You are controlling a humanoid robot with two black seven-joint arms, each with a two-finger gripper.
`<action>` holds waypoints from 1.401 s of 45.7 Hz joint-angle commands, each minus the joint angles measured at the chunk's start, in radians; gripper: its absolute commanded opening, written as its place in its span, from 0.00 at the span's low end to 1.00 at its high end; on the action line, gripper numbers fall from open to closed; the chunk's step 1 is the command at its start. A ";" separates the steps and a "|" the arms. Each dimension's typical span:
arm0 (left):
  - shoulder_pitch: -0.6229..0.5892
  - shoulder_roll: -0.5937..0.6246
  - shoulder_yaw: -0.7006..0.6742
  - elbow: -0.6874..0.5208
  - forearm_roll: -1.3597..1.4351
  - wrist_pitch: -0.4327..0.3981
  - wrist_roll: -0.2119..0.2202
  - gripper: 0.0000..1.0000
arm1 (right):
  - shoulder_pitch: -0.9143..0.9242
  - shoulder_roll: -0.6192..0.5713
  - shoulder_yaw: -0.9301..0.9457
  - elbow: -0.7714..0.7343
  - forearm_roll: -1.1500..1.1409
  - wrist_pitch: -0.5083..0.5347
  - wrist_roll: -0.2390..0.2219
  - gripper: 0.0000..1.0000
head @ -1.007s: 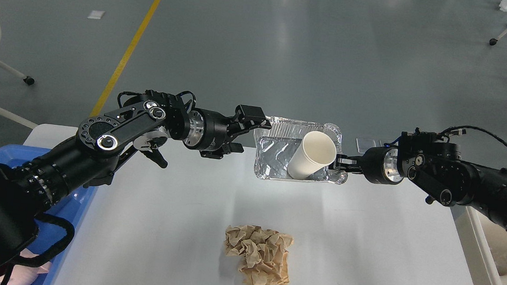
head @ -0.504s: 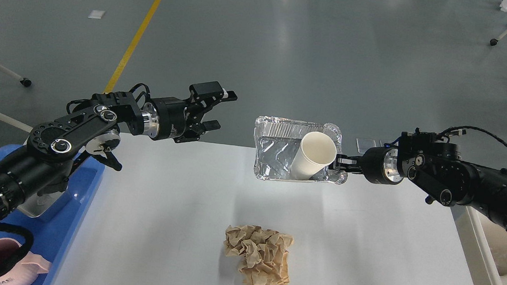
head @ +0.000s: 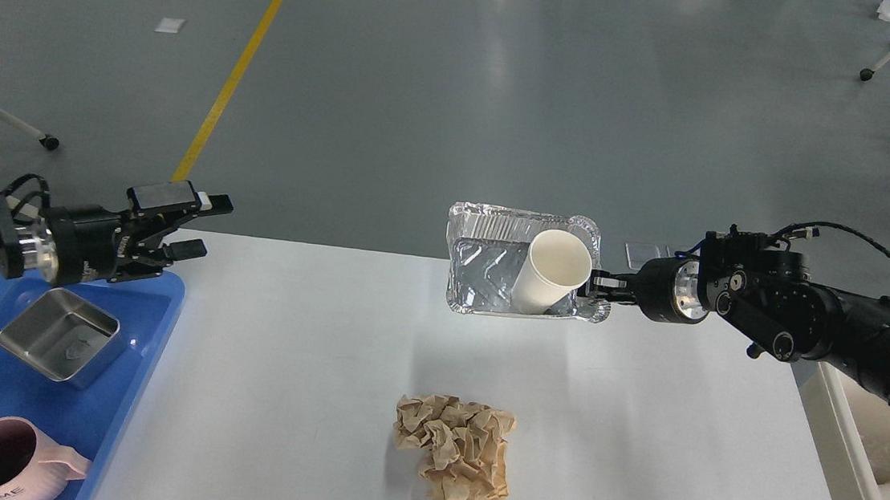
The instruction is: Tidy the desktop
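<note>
Right claw (head: 601, 286) pinches the crinkled foil tray (head: 483, 273) holding a smooth paper cup (head: 552, 271) above the white worktop (head: 306, 367); left claw (head: 197, 224) gapes empty.

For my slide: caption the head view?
Right hand holds foil tray with paper cup above the desktop.

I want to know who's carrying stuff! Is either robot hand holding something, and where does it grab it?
The right gripper pinches the foil tray by its right rim; a paper cup sits inside. The left gripper is open, holding nothing.
</note>
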 commanded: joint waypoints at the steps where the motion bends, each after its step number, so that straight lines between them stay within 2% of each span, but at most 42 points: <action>1: 0.048 0.202 0.015 -0.163 -0.003 0.015 0.020 0.98 | 0.000 0.006 0.001 0.000 0.010 -0.001 -0.002 0.00; 6: 0.084 0.334 0.011 -0.247 -0.009 0.026 0.026 0.98 | 0.000 0.004 0.000 0.000 0.010 -0.001 -0.002 0.00; 13: 0.089 0.456 0.015 -0.258 -0.009 0.017 0.014 0.98 | 0.002 0.000 0.000 0.000 0.010 -0.001 -0.002 0.00; 16: 0.091 0.515 0.014 -0.258 -0.011 0.000 -0.003 0.98 | 0.002 0.000 0.000 0.000 0.010 -0.001 -0.002 0.00; 20: 0.089 0.576 0.003 -0.247 -0.012 -0.029 -0.055 0.98 | 0.002 0.000 0.000 0.000 0.010 -0.001 -0.002 0.00; 23: 0.083 0.607 0.000 -0.241 -0.012 -0.045 -0.081 0.98 | 0.002 0.000 0.000 0.000 0.010 -0.001 -0.002 0.00; 36: 0.046 0.596 -0.008 -0.189 -0.009 -0.106 -0.061 0.98 | 0.002 -0.002 0.000 0.001 0.010 -0.001 -0.002 0.00; 38: 0.043 0.570 -0.008 -0.187 -0.009 -0.112 -0.041 0.98 | 0.002 -0.002 0.000 0.001 0.010 -0.001 -0.002 0.00; 46: -0.059 0.360 0.000 -0.169 0.007 -0.172 0.106 0.99 | 0.002 0.001 0.000 0.000 0.010 0.000 -0.002 0.00; 57: -0.164 -0.051 0.003 -0.037 0.009 -0.171 0.371 0.99 | 0.002 -0.005 0.000 0.001 0.010 0.002 -0.002 0.00; 64: -0.178 -0.244 0.026 -0.023 0.029 -0.166 0.430 0.99 | 0.000 -0.019 -0.002 0.001 0.010 0.000 -0.002 0.00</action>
